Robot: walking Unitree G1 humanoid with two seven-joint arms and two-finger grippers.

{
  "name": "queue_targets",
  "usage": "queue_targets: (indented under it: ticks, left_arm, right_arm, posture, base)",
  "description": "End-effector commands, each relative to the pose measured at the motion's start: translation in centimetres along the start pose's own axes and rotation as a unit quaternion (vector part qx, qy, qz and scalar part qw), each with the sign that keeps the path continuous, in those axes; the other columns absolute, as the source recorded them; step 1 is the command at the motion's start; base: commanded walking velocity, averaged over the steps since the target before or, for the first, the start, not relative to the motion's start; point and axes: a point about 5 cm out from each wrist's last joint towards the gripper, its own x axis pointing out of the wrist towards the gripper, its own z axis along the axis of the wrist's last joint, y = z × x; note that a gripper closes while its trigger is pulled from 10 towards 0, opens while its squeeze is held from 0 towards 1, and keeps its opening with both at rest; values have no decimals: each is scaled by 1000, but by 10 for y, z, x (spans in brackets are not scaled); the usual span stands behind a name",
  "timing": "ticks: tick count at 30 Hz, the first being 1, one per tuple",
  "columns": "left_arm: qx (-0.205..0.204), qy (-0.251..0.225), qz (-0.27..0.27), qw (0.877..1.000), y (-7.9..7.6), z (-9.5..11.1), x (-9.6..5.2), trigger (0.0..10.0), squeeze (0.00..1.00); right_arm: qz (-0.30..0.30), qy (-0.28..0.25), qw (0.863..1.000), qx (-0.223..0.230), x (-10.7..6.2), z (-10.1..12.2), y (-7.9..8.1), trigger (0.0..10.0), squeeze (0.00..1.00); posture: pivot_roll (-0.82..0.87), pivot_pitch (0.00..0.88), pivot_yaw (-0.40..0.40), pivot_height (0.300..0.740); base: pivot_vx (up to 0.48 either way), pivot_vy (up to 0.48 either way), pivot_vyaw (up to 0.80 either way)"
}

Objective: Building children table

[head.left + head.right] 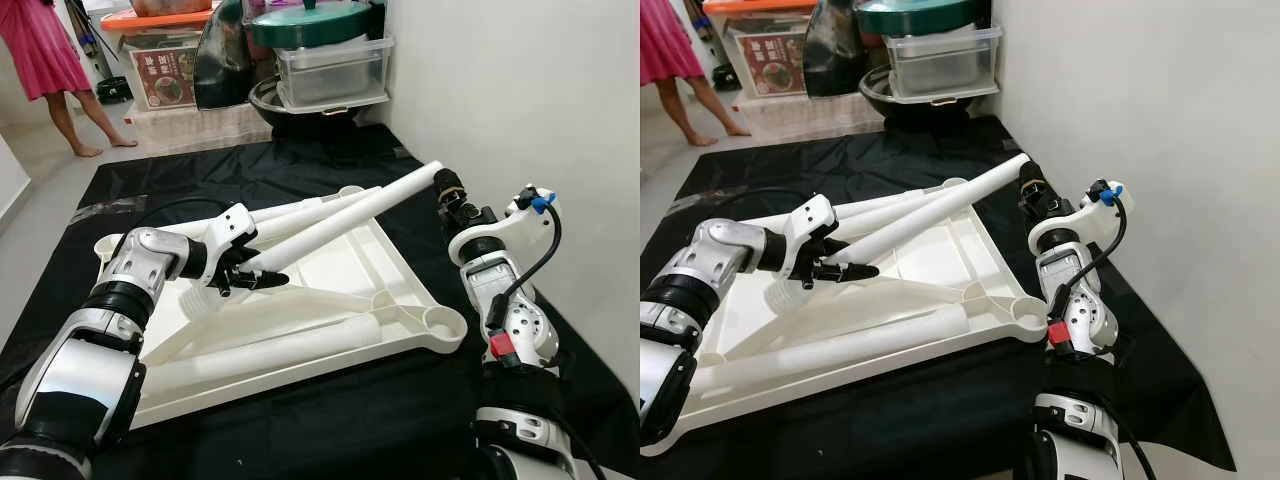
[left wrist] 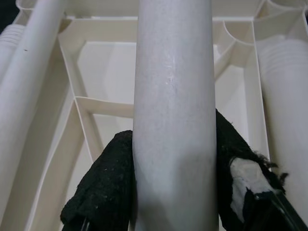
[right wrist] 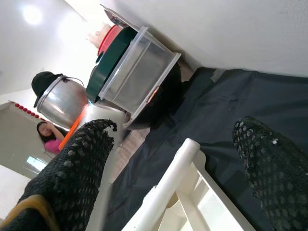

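Two grippers work over a white tabletop point(image 1: 330, 275) lying upside down on a black sheet point(image 1: 300, 170). At the left, the left gripper point(image 1: 262, 281) is clamped around the lower end of a white table leg point(image 1: 345, 222), its black fingers point(image 2: 103, 187) pressed against both sides. That leg slants up across the tabletop toward the right gripper point(image 1: 447, 190), whose fingers point(image 3: 72, 168) are spread wide, gripping nothing.
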Motion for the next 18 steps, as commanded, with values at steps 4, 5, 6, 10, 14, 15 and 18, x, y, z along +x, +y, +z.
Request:
queue_targets:
  ticks: [4, 5, 6, 10, 14, 15, 18]
  left_arm:
    - [-20, -19, -8, 1000, -2, -3, -2, 10000, 0]
    - [-20, -19, -8, 1000, -2, -3, -2, 10000, 0]
    - [-23, -26, -18, 999, -4, -2, 0, 784, 0]
    - [-38, -48, -25, 998, -5, 1, 3, 0, 0]
    - [-43, -54, -23, 997, -5, 1, 3, 0, 0]
    - [-43, -54, -23, 997, -5, 1, 3, 0, 0]
    - [-29, -107, -17, 994, -4, 16, 1, 0, 0]
  right_arm:
    - [-4, 14, 1000, -6, -1, -11, -1, 10000, 0]
    - [-4, 14, 1000, -6, -1, -11, -1, 10000, 0]
    - [-3, 15, 1000, -6, -1, -11, -1, 10000, 0]
    - [-2, 16, 1000, -5, 0, -12, -1, 10000, 0]
    - [-2, 16, 1000, -5, 0, -12, -1, 10000, 0]
    - [-2, 16, 1000, -5, 0, -12, -1, 10000, 0]
    - [22, 24, 999, 2, 0, -14, 5, 10000, 0]
  posture:
    - [-38, 0, 25, 740]
    - [-38, 0, 25, 740]
    - [-38, 0, 25, 740]
    - [-38, 0, 25, 740]
    - [-37, 0, 25, 740]
    - [-37, 0, 25, 740]
    - [-33, 0, 20, 740]
  base:
    - [0, 0, 0]
    - [0, 0, 0]
    - [0, 0, 0]
    - [0, 0, 0]
    - [0, 0, 0]
    - [0, 0, 0]
    - [0, 0, 0]
